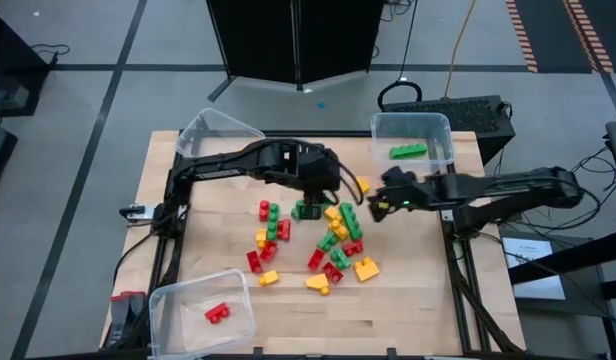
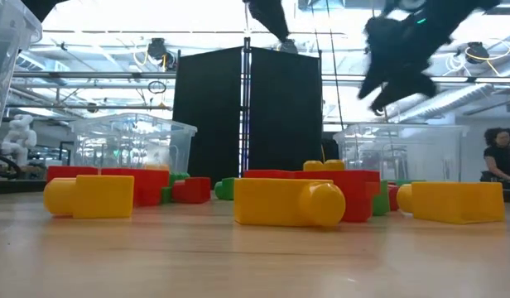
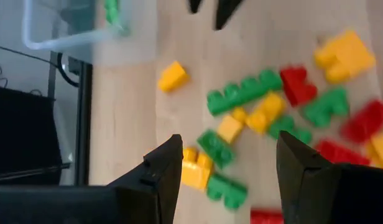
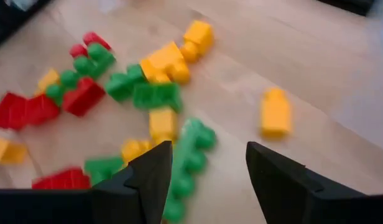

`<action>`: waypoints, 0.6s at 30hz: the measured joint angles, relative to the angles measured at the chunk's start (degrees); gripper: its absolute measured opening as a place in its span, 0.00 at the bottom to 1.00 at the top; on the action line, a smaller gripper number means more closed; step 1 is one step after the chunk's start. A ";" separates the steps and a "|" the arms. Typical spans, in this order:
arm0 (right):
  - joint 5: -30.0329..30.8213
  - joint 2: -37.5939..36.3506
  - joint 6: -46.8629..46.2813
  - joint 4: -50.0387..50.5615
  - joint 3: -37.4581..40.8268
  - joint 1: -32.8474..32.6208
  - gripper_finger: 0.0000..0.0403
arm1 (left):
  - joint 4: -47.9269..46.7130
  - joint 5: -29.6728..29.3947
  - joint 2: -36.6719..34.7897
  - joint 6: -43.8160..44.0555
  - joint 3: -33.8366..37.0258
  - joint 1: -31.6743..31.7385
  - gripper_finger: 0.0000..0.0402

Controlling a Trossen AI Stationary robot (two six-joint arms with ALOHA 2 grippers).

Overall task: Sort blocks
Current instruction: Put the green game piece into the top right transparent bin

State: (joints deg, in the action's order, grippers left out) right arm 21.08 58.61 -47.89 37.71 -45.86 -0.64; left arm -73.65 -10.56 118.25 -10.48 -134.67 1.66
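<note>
Several red, yellow and green blocks (image 1: 308, 240) lie in a loose pile at the middle of the wooden table (image 1: 428, 300). My left gripper (image 1: 310, 207) hangs open above the pile's far side; in its wrist view green and yellow blocks (image 3: 226, 140) show on the table between its fingers (image 3: 232, 165). My right gripper (image 1: 380, 202) hangs open to the right of the pile, raised off the table, with a long green block (image 4: 188, 155) below its fingers (image 4: 210, 165). One yellow block (image 1: 362, 184) lies apart, toward the far side.
A clear bin (image 1: 413, 128) at the far right holds a green block (image 1: 408, 151). Another clear bin (image 1: 188, 295) at the near left holds a red block (image 1: 217, 313). A third clear bin (image 1: 216, 130) stands tilted at the far left corner.
</note>
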 joint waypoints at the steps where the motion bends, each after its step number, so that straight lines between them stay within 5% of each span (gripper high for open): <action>1: 0.00 -2.07 -1.03 3.29 -0.37 -0.25 0.50 | 1.03 -0.40 0.26 1.72 0.02 0.36 0.40; 7: 0.04 -13.49 -9.40 16.74 -0.46 -2.16 0.50 | 2.93 -4.91 5.74 12.30 0.04 3.97 0.40; 18: 2.96 -20.15 -9.20 19.06 -0.46 -2.51 0.50 | 5.08 2.56 20.80 18.82 0.14 6.35 0.40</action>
State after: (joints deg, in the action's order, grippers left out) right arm 24.03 38.46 -57.09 56.77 -46.33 -3.16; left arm -68.57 -8.00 139.04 8.34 -134.53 8.01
